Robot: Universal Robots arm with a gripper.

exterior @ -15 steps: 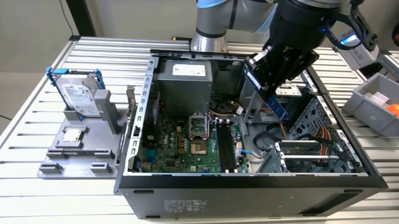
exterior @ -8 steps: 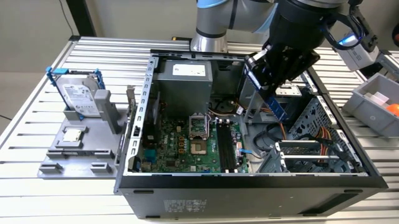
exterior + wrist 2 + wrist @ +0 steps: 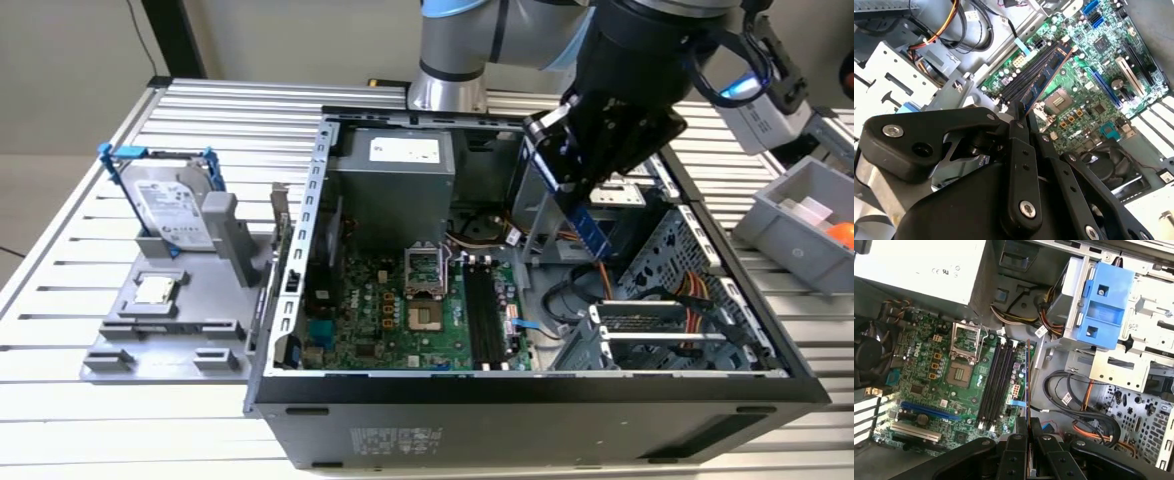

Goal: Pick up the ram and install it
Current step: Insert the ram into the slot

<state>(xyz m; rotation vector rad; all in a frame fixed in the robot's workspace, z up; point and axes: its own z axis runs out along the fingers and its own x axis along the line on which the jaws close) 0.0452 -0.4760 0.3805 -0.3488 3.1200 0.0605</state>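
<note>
My gripper (image 3: 574,185) hangs over the open computer case (image 3: 534,385), shut on the ram (image 3: 594,228), a narrow blue-green stick with dark chips that points down from the fingers. In the second wrist view the ram (image 3: 1048,72) juts out from the gripper (image 3: 1021,114) and lies across the sight of the black memory slots (image 3: 1024,75). It appears edge-on in the first wrist view, where the ram (image 3: 1027,385) hangs just beside the memory slots (image 3: 995,385). It is still above the motherboard (image 3: 400,320), apart from the slots (image 3: 483,315).
A silver hard drive (image 3: 167,205) in a blue bracket and a small CPU chip (image 3: 158,290) rest on a grey fixture at the exterior view's left. A grey bin (image 3: 801,225) stands at its right. The power supply (image 3: 394,165), drive cage (image 3: 667,320) and cables crowd the case.
</note>
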